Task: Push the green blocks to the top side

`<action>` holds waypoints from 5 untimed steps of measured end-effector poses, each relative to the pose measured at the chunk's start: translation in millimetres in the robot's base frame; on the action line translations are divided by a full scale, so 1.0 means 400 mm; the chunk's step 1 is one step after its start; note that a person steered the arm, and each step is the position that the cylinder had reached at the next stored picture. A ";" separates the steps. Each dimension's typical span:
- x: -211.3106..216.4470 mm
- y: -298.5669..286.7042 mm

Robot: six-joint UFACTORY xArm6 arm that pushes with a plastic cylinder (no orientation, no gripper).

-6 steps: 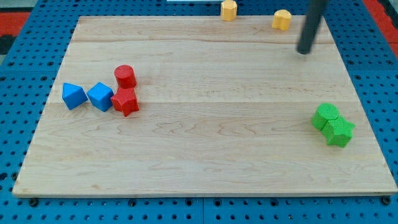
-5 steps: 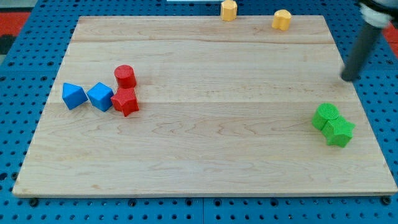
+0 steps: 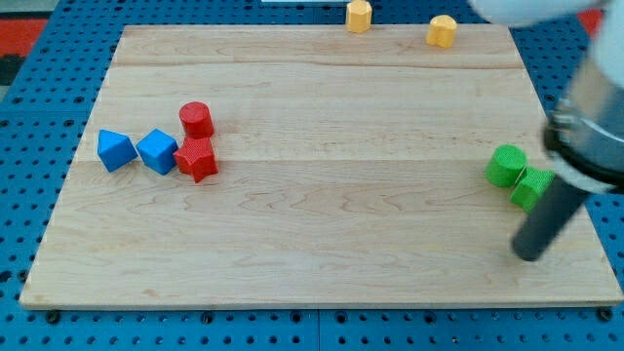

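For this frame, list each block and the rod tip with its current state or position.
My tip: on the board, just below the green pair.
Green cylinder: touching the other green block, near the view's right edge.
Green block: partly hidden by the rod.
Red blocks: clustered at the view's left.
Blue blocks: beside the red ones.
Yellow blocks: at the top edge.

On the bench [image 3: 322,224], my tip [image 3: 527,255] sits near the view's right edge, just below the two green blocks. The green cylinder [image 3: 505,165] lies left of and touching the second green block [image 3: 529,187], which the rod partly hides. Far to the view's left, the two blue blocks [image 3: 116,149] [image 3: 156,150] sit side by side, the right one touching the red star block [image 3: 197,159], with the red cylinder [image 3: 196,119] just above it. The two yellow blocks [image 3: 359,16] [image 3: 442,30] stand apart at the top edge.
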State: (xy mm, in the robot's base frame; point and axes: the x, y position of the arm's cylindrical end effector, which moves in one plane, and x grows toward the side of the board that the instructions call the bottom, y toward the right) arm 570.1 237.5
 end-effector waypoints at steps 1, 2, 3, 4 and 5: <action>-0.070 0.125; -0.154 -0.004; -0.300 -0.064; -0.410 -0.145; -0.547 -0.182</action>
